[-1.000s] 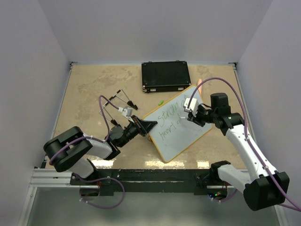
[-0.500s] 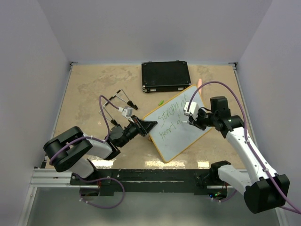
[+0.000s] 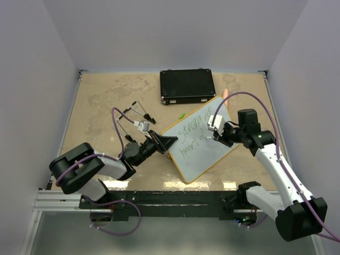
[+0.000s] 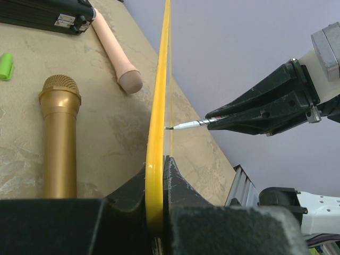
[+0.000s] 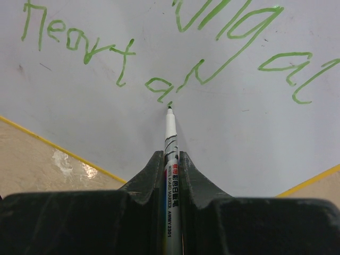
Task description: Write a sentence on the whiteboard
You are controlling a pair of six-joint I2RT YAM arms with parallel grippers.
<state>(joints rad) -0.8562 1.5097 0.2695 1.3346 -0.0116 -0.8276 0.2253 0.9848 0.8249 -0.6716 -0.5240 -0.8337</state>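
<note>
R gripper (image 5: pixel 170 155) shifted slightly nearer vs 1 s ago, clamped on marker (image 5: pixel 170 130); tip at 2nd line of sentence (image 5: pixel 85 52). L gripper (image 4: pixel 157 170) pinches whiteboard (image 5: pixel 79 101) rim, board tilted mid-table.

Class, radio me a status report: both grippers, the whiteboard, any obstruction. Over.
Left gripper shut on whiteboard rim. Right gripper shut on marker, tip at the green sentence, second line. Nothing blocking the tip.

The whiteboard (image 5: pixel 69 111) looks smooth and glossy, the microphone (image 4: pixel 59 143) metallic gold
</note>
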